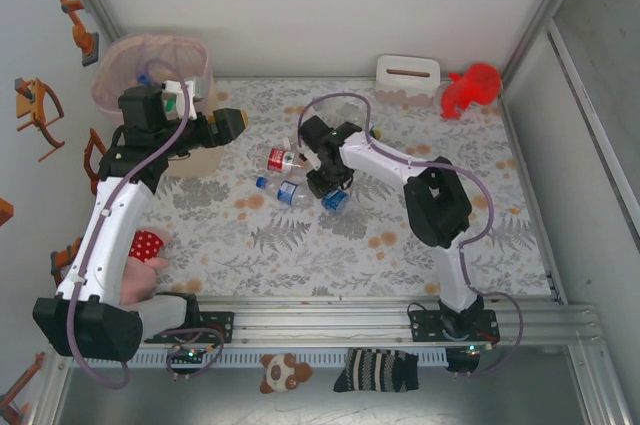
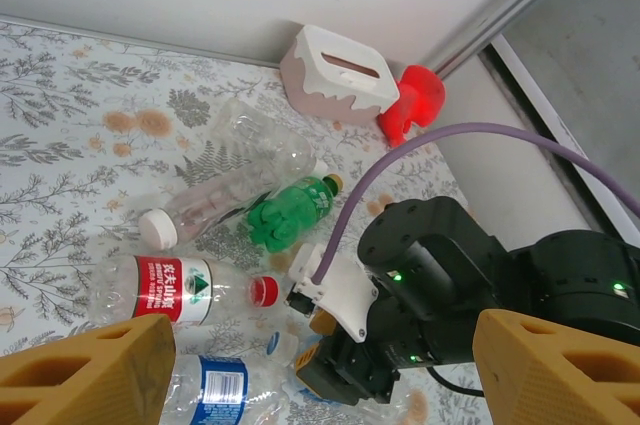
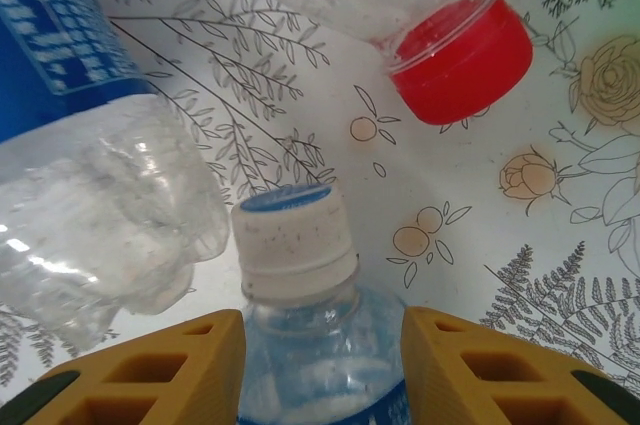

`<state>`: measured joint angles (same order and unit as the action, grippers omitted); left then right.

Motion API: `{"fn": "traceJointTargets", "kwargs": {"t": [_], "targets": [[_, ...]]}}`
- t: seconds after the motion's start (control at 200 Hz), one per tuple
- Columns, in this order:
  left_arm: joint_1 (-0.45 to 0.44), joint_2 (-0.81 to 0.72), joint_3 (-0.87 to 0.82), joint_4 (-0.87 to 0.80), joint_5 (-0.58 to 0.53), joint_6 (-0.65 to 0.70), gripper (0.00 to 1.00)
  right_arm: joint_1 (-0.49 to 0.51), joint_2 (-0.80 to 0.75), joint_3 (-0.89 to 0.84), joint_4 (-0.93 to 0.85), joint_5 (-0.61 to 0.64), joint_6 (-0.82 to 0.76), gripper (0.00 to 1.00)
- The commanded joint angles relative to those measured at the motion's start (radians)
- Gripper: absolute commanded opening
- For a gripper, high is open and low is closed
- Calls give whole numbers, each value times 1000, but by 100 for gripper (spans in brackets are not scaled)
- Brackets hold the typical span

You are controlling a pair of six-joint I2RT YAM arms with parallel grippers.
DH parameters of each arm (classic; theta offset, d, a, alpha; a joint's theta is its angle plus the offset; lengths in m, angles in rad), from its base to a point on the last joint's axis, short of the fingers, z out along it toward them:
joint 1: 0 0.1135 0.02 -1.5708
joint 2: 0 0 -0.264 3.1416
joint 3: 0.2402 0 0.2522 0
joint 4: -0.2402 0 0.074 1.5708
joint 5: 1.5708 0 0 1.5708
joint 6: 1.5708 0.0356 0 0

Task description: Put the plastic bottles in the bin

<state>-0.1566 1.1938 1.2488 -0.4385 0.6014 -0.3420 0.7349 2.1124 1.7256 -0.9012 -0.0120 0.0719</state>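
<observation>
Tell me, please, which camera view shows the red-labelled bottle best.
Left wrist: the red-labelled bottle lies nearly whole, label and cap plain. Top external shows it small beside the right arm; right wrist shows its red-capped neck close up.

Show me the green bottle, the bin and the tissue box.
green bottle [image 2: 285, 215], left wrist view, on its crumpled body.
bin [image 1: 120, 50], top view, on its pink-lined rim.
tissue box [image 1: 425, 81], top view, on its white top.

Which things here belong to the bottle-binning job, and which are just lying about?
Job: bin; red-labelled bottle; green bottle; white-capped bottle; blue-labelled bottle; blue-topped bottle at the right pincer.
Lying about: tissue box; red toy; striped sock; plush animal.
</observation>
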Motion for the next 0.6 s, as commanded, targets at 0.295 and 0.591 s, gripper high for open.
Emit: {"fn": "traceJointTargets", "kwargs": {"t": [0.295,0.591], "targets": [[-3,-12,29,-16,3,38,79,-55,-31,7,-101,113,34,41],[-4,-5,37,-14,1,39,79,-77,39,79,-123,69,71,48]]}}
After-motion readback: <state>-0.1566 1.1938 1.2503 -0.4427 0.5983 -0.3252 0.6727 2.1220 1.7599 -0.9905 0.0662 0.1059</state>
